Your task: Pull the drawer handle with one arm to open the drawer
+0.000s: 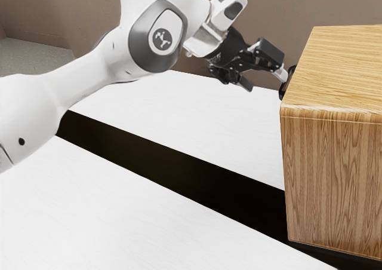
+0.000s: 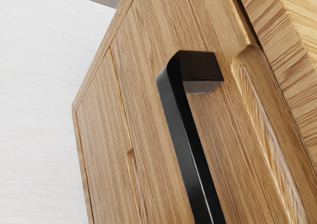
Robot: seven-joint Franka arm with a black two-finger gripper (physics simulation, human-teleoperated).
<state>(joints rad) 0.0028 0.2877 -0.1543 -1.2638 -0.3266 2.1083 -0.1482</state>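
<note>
Just off the cabinet's upper front edge, the gripper hangs above the worktop, level with the drawer handle. Its jaws are a dark tangle from this side. I cannot tell whether they stand open or shut, or whether they have met the handle yet. Nothing is plainly in their hold.

The handle lies directly ahead of the jaws, toward the exterior view's right, close enough that no clear gap shows between them. In the exterior view it is only a short black strip running up and down along the cabinet edge. The wrist view gives its shape better: a long flat black bar standing off the wood on a bent end. It runs lengthways along the drawer front.

The coming move likely turns on the jaws crossing that long axis, one to each side of the bar. The pull would then go straight back toward the exterior view's left, along the line of the arm.

The front face of the cabinet is turned away in the exterior view, so how far the drawer stands out cannot be read there. In the wrist view the panel seams look flush, which suggests it is not yet drawn. The bar's other end is cut off at the picture's edge.
</note>
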